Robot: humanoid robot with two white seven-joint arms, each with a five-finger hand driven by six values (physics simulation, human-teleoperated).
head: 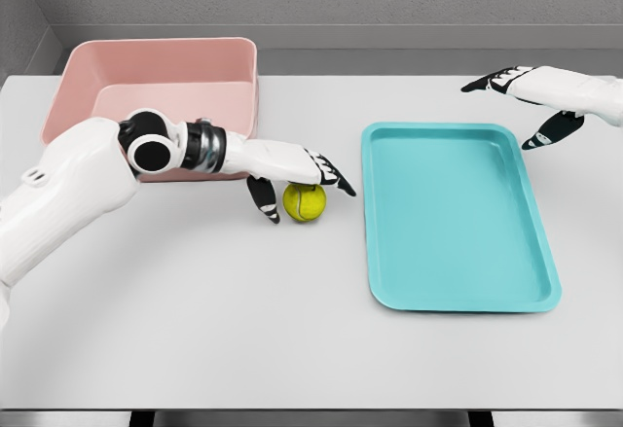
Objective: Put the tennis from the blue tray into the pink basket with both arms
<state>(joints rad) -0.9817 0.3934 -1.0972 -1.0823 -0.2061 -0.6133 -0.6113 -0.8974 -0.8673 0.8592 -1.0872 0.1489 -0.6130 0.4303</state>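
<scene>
A yellow-green tennis ball (305,202) lies on the white table between the pink basket (156,87) and the blue tray (453,215). My left hand (304,186) hovers right over the ball, fingers extended above it and the thumb hanging down at its left side, not closed around it. The tray holds nothing. At the far right, my right hand (526,106) hangs open above the table beyond the tray's upper right corner, fingers spread and holding nothing. My left forearm hides part of the basket's front wall.
The pink basket stands at the back left of the table (243,330). A grey wall runs behind the table. The table's front edge lies near the bottom of the view.
</scene>
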